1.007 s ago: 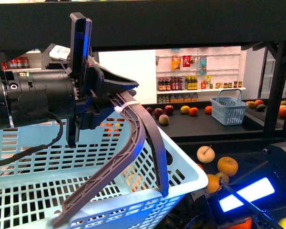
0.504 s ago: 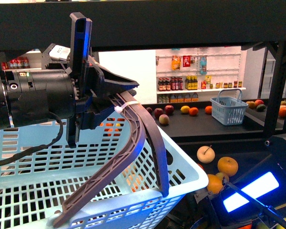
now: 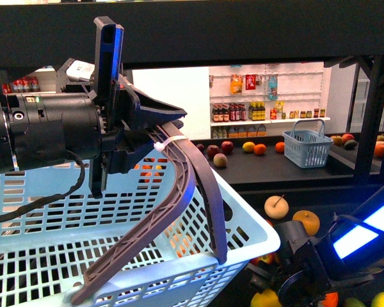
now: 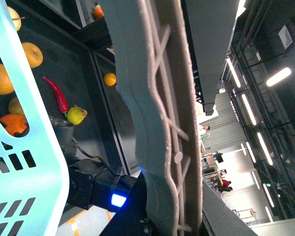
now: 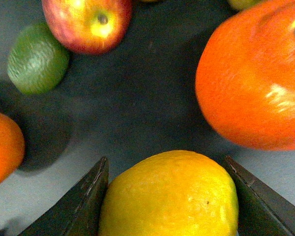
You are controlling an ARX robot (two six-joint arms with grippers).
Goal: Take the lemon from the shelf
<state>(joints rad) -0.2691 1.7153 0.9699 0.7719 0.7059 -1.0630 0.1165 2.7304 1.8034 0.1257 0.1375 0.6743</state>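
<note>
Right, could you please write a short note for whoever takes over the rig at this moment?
Left end effector: shut on the basket handle.
Right end effector: low over the shelf, fingers close on either side of the lemon; contact unclear.
Done: lemon reached and framed.
Left: confirm the grip, then lift the lemon clear of the orange, apple and green fruit.

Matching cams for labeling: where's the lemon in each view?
Front: lemon at the bottom edge, right of centre, under the right arm.
Left wrist: lemon not made out.
Right wrist: lemon between the fingers, beside an orange.
Landmark: the right arm's blue light, also in the left wrist view; not in the right wrist view.
</note>
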